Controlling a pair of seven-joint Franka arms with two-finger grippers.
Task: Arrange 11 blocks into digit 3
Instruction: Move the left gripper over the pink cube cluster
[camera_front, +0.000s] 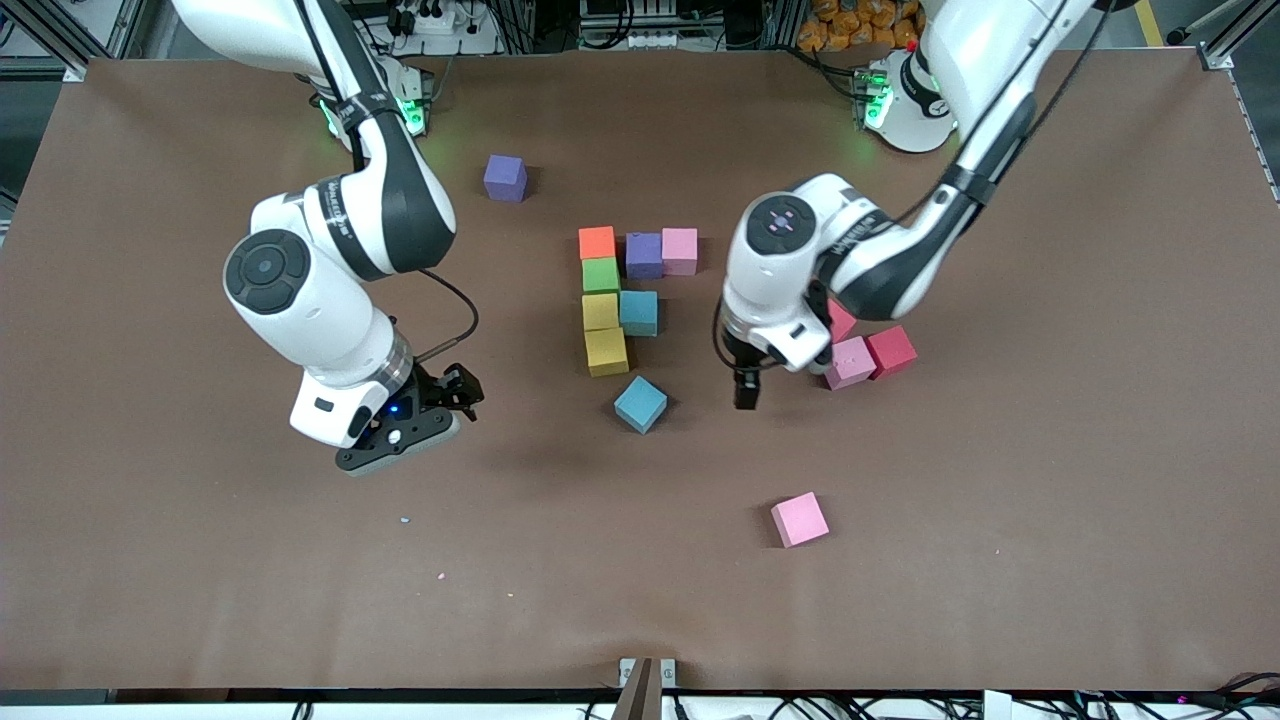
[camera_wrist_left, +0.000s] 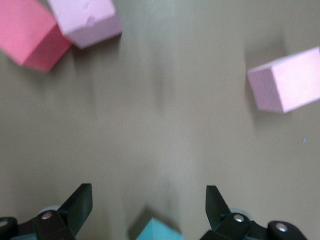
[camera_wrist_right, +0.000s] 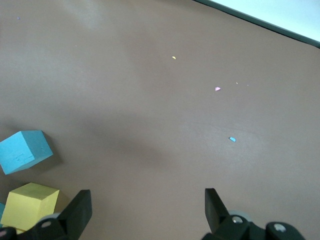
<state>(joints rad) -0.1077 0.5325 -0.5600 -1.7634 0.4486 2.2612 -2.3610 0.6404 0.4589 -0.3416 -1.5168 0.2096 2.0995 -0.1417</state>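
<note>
Left tool (camera_front: 746, 392), fingers apart and empty, hangs beside the loose blue block (camera_front: 640, 403); right tool (camera_front: 440, 400), also apart, waits over bare tabletop (camera_front: 200, 560). Seven blocks (camera_front: 622, 290) touch, forming a partial figure; the rest lie scattered.

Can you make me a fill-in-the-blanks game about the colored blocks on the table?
1. In the group of touching blocks, the orange block sits right beside a ____ block, farther from the front camera than the green block.
2. The two blocks at the group's end nearest the front camera are both ____.
3. The block lying alone nearest the front camera is ____.
4. The jaws of both the left gripper and the right gripper are ____.

Missing words: purple; yellow; pink; open
</note>
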